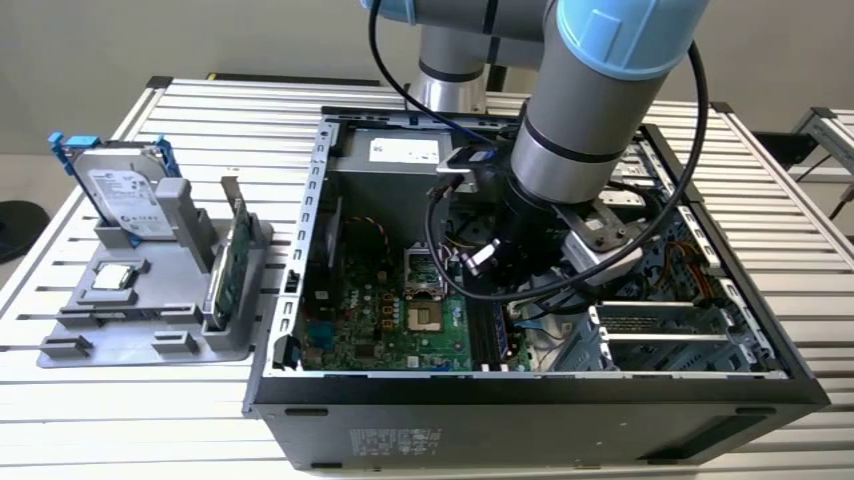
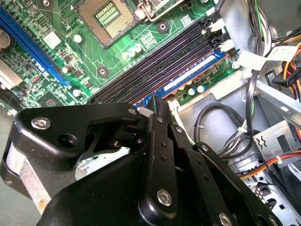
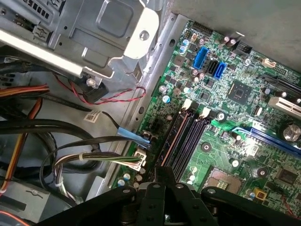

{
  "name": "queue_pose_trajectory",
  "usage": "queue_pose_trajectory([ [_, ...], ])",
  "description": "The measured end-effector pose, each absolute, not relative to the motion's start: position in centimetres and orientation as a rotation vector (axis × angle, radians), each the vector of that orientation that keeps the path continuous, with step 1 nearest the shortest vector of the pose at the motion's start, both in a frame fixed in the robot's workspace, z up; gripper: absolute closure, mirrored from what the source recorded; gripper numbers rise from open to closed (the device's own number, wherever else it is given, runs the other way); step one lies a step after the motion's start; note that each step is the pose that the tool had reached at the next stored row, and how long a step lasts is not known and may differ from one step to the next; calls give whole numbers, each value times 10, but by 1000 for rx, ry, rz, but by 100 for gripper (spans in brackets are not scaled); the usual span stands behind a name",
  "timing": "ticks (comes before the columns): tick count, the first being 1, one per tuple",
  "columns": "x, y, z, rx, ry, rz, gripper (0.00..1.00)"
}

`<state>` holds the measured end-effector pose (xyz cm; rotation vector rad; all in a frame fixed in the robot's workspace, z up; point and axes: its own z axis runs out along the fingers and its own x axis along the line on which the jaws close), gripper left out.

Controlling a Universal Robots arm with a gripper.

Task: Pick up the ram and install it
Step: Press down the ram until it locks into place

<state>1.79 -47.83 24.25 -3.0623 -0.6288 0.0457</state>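
The ram [image 2: 197, 70] is a thin blue stick lying along the outermost of the black memory slots [image 2: 155, 61] on the green motherboard [image 2: 61, 52], beside the processor socket [image 2: 107, 16]. My gripper [image 2: 157, 104] stands over the stick's near part, shut on its edge and hiding that stretch of it. In the exterior view the gripper [image 1: 483, 292] reaches down inside the open computer case [image 1: 287, 300]. In the first wrist view the gripper [image 3: 162, 176] sits at the end of the slots [image 3: 183, 136].
Cable bundles [image 3: 70, 146] and a metal drive cage [image 3: 108, 28] crowd the case beside the slots. Outside the case, at the exterior view's left, a grey holder [image 1: 134, 300] carries a silver hard drive [image 1: 127, 190] and a green circuit card [image 1: 238, 260].
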Motion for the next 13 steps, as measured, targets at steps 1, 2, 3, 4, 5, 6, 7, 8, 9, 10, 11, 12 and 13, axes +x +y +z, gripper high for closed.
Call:
queue_pose_trajectory([
  [1, 18, -478, 242, -3061, -633, 46, 100],
  [2, 18, -478, 242, -3060, -637, 46, 100],
  [3, 18, -478, 243, -3059, -641, 46, 100],
  [4, 18, -478, 243, -3058, -645, 46, 100],
  [5, 18, -478, 243, -3057, -650, 46, 100],
  [6, 18, -478, 243, -3056, -654, 46, 100],
  [7, 18, -478, 243, -3055, -658, 46, 100],
  [8, 18, -478, 243, -3054, -661, 45, 100],
  [9, 18, -478, 243, -3053, -665, 45, 100],
  [10, 18, -478, 243, -3052, -669, 45, 100],
  [11, 18, -478, 243, -3051, -672, 45, 100],
  [12, 18, -478, 243, -3050, -676, 45, 100],
  [13, 18, -478, 243, -3048, -679, 45, 100],
])
